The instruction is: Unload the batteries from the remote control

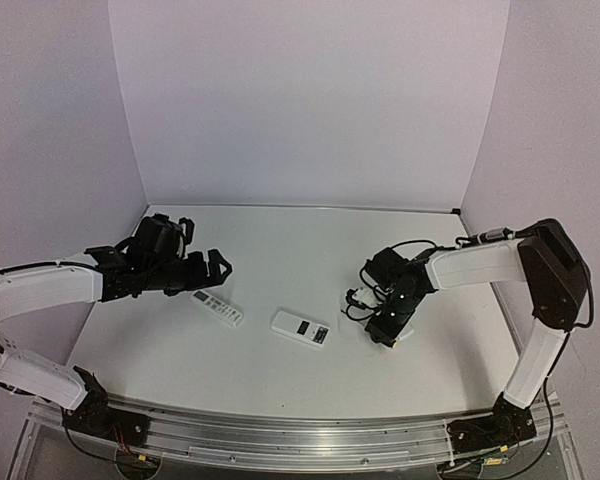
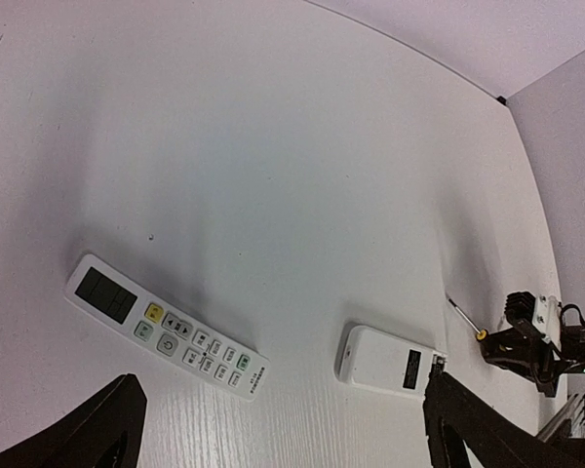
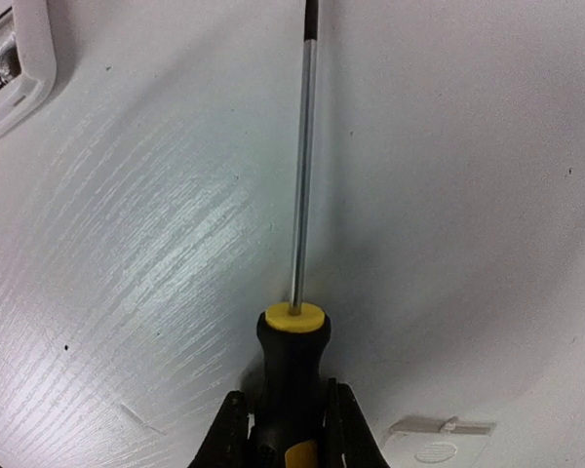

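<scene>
The remote control (image 1: 301, 328) lies near a slimmer remote (image 1: 218, 308).

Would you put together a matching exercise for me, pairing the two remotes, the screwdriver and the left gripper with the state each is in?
Things:
1. slim remote
2. remote control
3. screwdriver
4. left gripper

States:
A. open, holding nothing
B. back up, dark recess showing
C. buttons up
D. handle gripped by the right gripper

Pairs: 1-C, 2-B, 3-D, 4-A
</scene>
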You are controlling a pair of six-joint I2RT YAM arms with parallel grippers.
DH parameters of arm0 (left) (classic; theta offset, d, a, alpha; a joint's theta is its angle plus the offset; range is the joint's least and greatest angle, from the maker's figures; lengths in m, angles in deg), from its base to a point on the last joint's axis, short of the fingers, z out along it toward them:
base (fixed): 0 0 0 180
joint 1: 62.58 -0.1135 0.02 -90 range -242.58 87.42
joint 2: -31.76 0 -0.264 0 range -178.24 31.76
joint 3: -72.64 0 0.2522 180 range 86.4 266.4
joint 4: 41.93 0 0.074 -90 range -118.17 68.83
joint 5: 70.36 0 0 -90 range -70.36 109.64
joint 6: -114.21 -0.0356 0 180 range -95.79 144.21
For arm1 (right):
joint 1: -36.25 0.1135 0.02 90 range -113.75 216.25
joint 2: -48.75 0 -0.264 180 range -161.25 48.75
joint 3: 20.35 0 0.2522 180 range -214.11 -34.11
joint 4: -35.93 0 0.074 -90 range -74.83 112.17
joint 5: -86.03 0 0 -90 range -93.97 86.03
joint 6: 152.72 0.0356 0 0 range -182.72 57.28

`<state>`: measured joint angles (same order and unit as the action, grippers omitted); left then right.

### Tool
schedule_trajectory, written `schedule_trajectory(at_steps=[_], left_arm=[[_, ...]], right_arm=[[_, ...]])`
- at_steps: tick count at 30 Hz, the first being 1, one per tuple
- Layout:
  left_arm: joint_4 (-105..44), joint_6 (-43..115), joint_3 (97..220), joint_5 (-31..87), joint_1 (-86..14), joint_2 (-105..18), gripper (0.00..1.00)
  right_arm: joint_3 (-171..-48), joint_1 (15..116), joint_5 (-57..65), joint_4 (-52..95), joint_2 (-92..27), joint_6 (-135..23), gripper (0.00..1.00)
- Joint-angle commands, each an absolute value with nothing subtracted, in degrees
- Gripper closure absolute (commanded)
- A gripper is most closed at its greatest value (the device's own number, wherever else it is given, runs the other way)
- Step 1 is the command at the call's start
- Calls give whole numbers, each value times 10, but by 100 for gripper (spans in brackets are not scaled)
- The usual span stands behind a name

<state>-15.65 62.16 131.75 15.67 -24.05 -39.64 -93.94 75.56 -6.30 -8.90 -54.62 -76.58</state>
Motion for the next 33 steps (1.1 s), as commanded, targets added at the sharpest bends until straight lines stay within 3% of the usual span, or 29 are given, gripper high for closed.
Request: schedule_trajectory(at_steps=[1,6,12,16,23,26,33], left_arm=[[-190,606,1316,202,-243,-396,0],[-259,557,1310,372,-243,-406,0],[-368,598,1323,565,-243,-471,1],[-450,652,1337,659,-239,-534,7],[-546,715,1376,704,-209,-627,16],[-547,714,1395,711,-193,-647,23],[-584,744,1419,740,-175,-686,53]], right_arm=[[-938,761,-46,-120,-519,-766,92],[-935,762,82,-121,-445,-774,100],[-931,767,245,-120,-370,-766,100],[-940,776,255,-119,-359,-763,100],[-956,786,272,-119,-374,-765,100],[-965,792,269,-119,-381,-766,100],[-981,798,264,-119,-399,-771,100]])
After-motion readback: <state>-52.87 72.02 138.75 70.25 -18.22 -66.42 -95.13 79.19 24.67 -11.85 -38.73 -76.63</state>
